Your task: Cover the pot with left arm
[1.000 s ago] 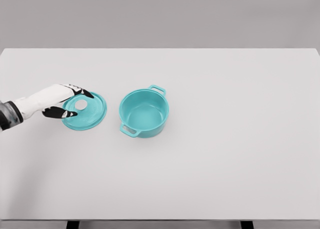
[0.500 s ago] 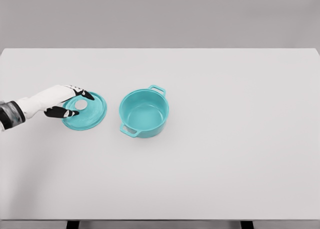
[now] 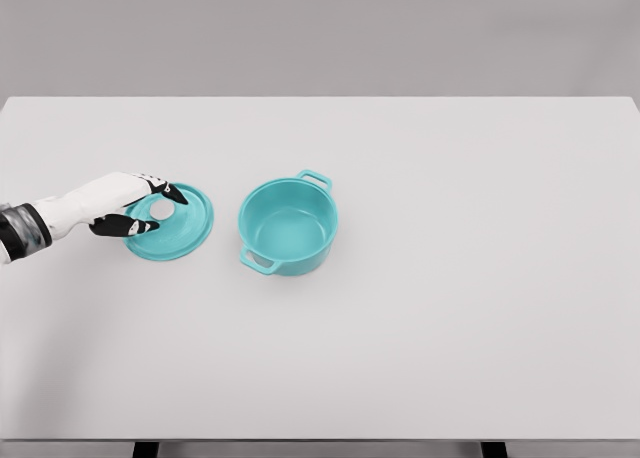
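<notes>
**Pot lid under the left hand, pot open beside it**

Pot (image 3: pixel 288 226), teal with two loop handles, stands uncovered a little left of the frame's middle on the white surface (image 3: pixel 450 308), its mouth facing up and nothing visible inside. Its lid (image 3: pixel 185 228), the same teal, lies flat just left of the pot, near it but not touching, with a pale round knob (image 3: pixel 162 209) at its centre.

Only the head view is given. The left hand (image 3: pixel 125 203) comes in from the left edge and sits over the lid's left rim. Its fingers (image 3: pixel 172 190) are curled partway: one dark tip reaches above the knob, another lies below it on the lid's near-left side, so they bracket the knob. Whether they actually press on the knob or the rim cannot be told from here; the lid appears to rest on the surface. The right arm is not in the frame.

The step in hand looks like taking hold of the lid. Next, the fingers would need a firm pinch, then a lift clear of the surface, a short carry rightward, and a level lowering centred on the pot's rim.
</notes>
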Motion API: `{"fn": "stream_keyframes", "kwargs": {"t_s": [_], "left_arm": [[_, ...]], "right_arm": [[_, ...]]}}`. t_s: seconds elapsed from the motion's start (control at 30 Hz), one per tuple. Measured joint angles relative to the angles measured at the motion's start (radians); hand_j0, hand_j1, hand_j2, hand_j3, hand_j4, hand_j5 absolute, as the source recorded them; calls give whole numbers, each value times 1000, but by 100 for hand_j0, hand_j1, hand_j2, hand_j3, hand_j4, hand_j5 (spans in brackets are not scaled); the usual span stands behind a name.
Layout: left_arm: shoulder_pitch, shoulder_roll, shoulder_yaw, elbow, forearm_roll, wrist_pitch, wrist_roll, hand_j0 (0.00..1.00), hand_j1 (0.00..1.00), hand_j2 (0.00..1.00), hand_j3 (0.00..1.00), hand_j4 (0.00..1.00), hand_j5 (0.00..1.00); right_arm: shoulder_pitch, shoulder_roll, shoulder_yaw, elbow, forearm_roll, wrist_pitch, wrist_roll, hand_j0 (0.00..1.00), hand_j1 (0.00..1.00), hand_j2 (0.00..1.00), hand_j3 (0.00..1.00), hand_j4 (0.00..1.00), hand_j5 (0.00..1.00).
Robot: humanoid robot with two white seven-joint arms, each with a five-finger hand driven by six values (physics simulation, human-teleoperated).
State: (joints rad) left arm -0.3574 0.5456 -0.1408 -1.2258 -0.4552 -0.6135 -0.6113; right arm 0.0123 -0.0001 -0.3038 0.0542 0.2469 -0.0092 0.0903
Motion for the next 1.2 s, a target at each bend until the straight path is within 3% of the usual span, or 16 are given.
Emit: {"fn": "stream_keyframes", "kwargs": {"t_s": [0.8, 1.2], "left_arm": [[0, 0, -12, 6, 6, 2, 1, 57, 57, 57, 57, 57, 57], [0, 2, -12, -6, 1, 0, 0, 47, 47, 47, 47, 47, 47]], "right_arm": [[0, 0, 0, 0, 0, 0, 0, 100, 100, 100, 100, 100, 100], [0, 0, 0, 0, 0, 0, 0, 100, 100, 100, 100, 100, 100]]}}
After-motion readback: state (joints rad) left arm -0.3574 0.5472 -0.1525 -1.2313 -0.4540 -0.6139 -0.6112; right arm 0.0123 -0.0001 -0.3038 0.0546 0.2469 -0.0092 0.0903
